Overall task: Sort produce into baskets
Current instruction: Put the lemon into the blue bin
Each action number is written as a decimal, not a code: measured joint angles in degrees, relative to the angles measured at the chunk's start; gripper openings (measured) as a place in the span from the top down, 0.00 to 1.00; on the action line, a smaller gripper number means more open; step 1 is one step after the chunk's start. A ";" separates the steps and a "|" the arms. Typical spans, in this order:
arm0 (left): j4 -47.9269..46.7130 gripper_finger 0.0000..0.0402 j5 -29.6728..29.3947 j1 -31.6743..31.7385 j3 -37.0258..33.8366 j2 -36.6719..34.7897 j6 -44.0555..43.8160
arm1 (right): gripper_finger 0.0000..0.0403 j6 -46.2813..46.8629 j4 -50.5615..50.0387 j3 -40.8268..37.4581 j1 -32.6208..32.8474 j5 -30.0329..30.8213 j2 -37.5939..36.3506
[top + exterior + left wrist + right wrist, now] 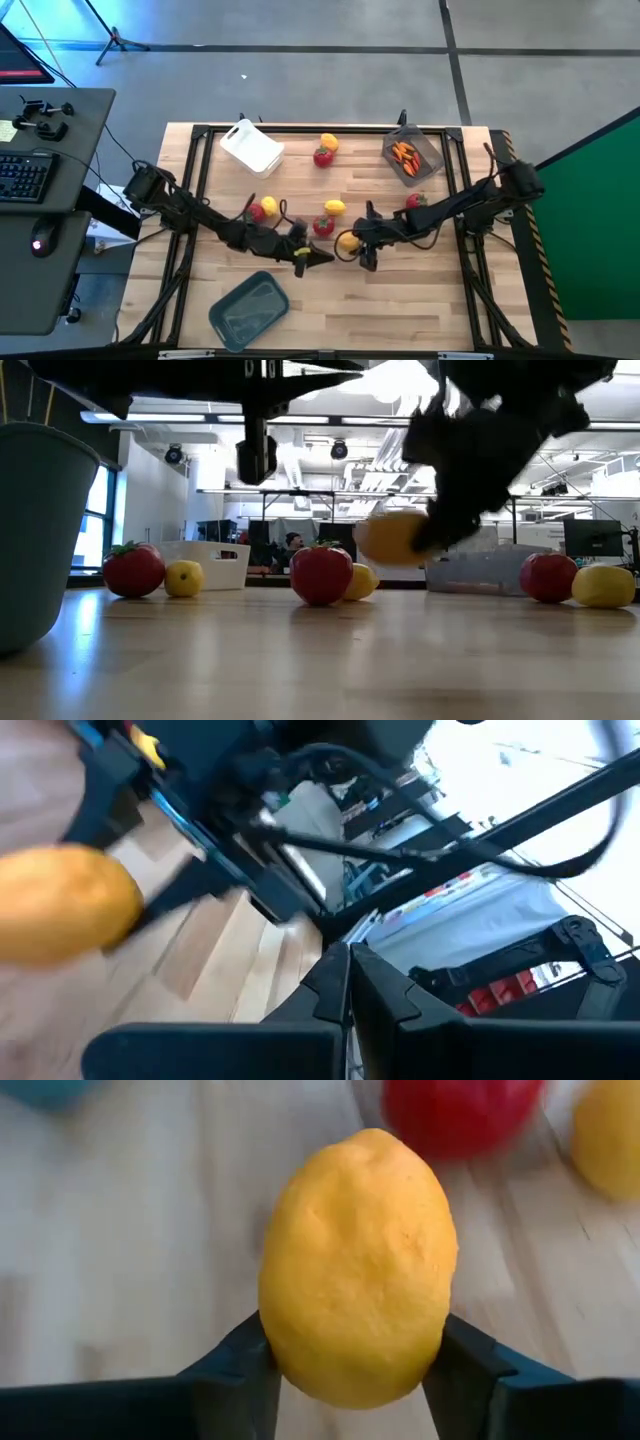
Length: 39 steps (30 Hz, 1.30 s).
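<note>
Wooden slats of the table [420, 300] lay under the right gripper [352, 246], jaws clamped on a yellow lemon [357, 1270] near centre, off the surface. Gripped low, it could slip; the left gripper [322, 259] waited at nine o'clock, jaws together.

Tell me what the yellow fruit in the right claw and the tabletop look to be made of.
Yellow fruit: likely moulded plastic or foam, matte, with a finely pebbled skin and no sheen; it sits between the fingers of the right claw. Tabletop: pale wood planks with visible seams and grain, smooth with a soft glare, probably sealed.
</note>
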 joint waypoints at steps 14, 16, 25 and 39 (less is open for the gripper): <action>-1.57 1.00 5.70 11.02 0.02 -13.59 16.56 | 0.59 4.16 0.71 14.04 -2.98 11.46 -0.37; -5.09 1.00 6.63 13.50 0.02 -18.70 20.11 | 0.59 3.85 -0.02 16.05 -4.38 12.15 -0.37; -35.09 0.97 6.91 22.01 0.04 -38.96 33.48 | 0.58 0.66 0.84 23.73 -8.18 12.27 -0.37; -36.97 0.44 13.65 23.99 0.07 -40.17 26.56 | 0.58 -5.46 10.80 25.05 -8.31 12.57 -0.33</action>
